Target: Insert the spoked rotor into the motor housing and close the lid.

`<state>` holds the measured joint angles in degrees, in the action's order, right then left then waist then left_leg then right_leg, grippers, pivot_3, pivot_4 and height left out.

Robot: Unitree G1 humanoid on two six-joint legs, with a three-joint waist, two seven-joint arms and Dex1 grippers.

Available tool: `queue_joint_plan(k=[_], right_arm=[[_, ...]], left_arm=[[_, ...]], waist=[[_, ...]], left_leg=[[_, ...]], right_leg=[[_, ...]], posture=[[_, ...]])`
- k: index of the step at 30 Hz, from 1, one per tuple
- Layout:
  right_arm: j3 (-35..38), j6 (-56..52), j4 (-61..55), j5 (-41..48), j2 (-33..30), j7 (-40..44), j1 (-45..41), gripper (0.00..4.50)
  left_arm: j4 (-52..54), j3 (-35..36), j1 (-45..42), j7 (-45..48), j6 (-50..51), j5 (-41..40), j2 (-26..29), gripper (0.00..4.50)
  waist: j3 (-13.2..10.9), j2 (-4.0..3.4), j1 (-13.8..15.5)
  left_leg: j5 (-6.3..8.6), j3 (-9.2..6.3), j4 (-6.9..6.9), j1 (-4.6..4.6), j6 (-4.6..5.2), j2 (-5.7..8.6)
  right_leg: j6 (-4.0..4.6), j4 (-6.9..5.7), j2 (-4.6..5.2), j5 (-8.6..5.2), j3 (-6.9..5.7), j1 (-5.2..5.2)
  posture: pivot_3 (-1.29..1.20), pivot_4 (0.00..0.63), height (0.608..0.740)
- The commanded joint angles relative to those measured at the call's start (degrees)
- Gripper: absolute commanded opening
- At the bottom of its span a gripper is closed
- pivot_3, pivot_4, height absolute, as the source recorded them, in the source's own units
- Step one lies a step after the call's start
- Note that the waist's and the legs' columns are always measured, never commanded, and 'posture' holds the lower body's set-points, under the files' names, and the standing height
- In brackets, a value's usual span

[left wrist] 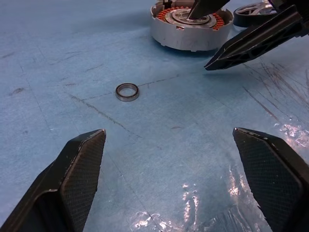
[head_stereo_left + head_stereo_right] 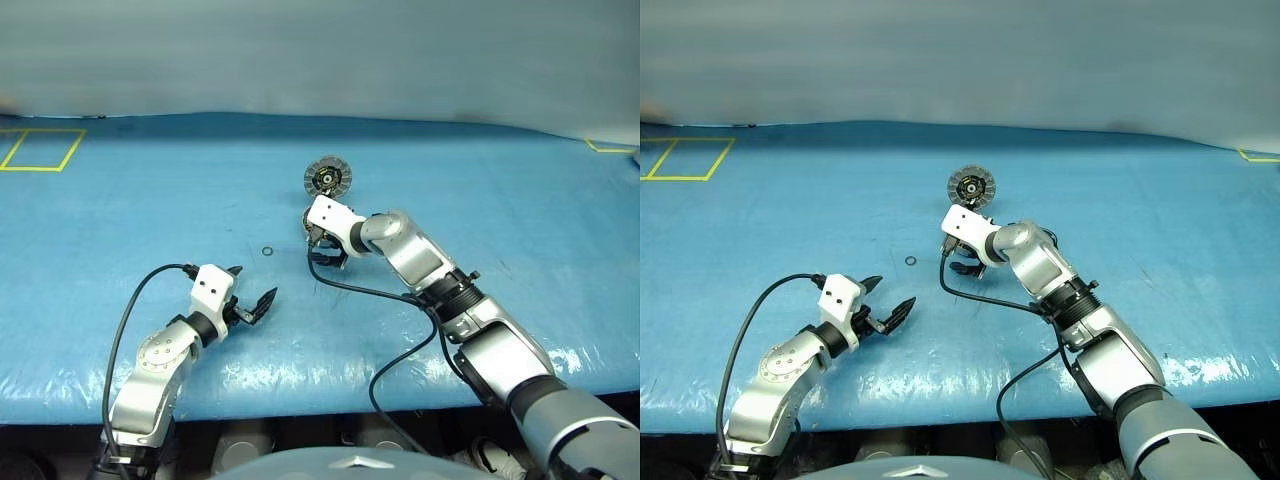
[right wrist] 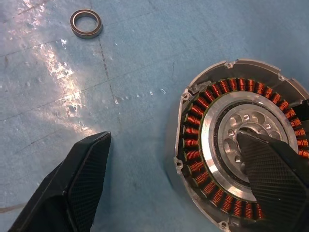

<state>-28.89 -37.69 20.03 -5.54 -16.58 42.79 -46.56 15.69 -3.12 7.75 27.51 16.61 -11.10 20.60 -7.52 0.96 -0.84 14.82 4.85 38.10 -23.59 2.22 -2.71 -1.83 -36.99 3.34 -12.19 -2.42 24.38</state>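
The left gripper (image 2: 252,290) hangs low over the blue table (image 2: 120,220), its two black bumpy fingers spread wide with nothing between them. A little way past its tips lies a small shiny metal ring (image 1: 127,91). The right arm is stretched out and bent down. The right gripper (image 3: 193,159) is wide apart too. One finger sits over the silver middle of the motor housing (image 3: 212,121), a round cup with orange wire coils. Just past it lies the dark spoked rotor (image 1: 254,12), and farther off the ribbed grey lid (image 2: 327,178).

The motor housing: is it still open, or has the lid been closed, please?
Open. The motor housing shows bare copper windings and silver centre; nothing covers them.
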Motion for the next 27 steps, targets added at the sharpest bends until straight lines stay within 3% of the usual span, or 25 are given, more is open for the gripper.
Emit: queue_joint_plan(k=[1,6,7,14,21,27], right_arm=[[-0.31,-5.16,3.08,0.60,1.56,2.43,-0.02,3.52],[-3.25,-10.33,0.12,0.29,2.03,5.62,1.70,1.89],[-3.23,-11.88,-0.66,0.40,2.45,5.39,2.18,1.78],[-4.41,-24.02,-15.14,0.54,4.36,1.12,10.45,1.77],[-6.61,-36.64,-30.63,2.48,6.06,-4.30,19.12,1.77],[-4.06,-42.14,-37.49,3.23,9.52,-10.14,22.81,1.77]], left_arm=[[0.85,0.80,-0.05,-0.26,-1.69,0.04,-0.17,4.50],[1.31,1.63,0.53,-0.57,-1.87,-0.13,-0.16,4.50],[1.39,1.84,0.59,-0.66,-1.89,-0.15,-0.18,4.50],[2.08,2.97,1.62,-1.08,-1.74,-0.48,-0.14,4.50],[2.59,3.74,2.07,-0.92,-1.41,-0.89,0.33,4.50],[2.78,3.55,2.07,-0.70,-0.99,-0.92,0.54,4.50]], waist=[[0.02,0.00,-0.03],[0.18,0.00,-0.12],[0.24,0.00,-0.18],[0.54,-0.08,-0.48],[0.75,0.01,-0.53],[0.80,0.05,-0.51]], left_leg=[[0.00,0.00,0.00,0.01,0.00,0.00],[0.01,-0.02,-0.02,0.07,0.00,-0.05],[0.01,-0.02,-0.03,0.10,0.01,-0.06],[0.05,0.00,-0.19,0.86,-0.04,-0.32],[0.08,-0.06,-0.20,0.97,-0.08,-0.35],[0.09,-0.14,-0.19,1.00,-0.11,-0.36]], right_leg=[[0.00,0.00,0.00,0.00,-0.01,-0.02],[0.02,-0.01,0.02,-0.01,-0.02,-0.07],[0.02,-0.01,0.03,-0.01,-0.02,-0.09],[0.49,0.05,0.05,-0.31,-0.10,-0.77],[0.60,0.03,0.14,-0.38,-0.16,-0.69],[0.65,0.06,0.25,-0.41,-0.21,-0.62]], posture=[[0.00,0.150,0.740],[0.00,0.150,0.740],[0.00,0.150,0.740],[0.00,0.150,0.740],[0.00,0.150,0.740],[0.00,0.150,0.740]])
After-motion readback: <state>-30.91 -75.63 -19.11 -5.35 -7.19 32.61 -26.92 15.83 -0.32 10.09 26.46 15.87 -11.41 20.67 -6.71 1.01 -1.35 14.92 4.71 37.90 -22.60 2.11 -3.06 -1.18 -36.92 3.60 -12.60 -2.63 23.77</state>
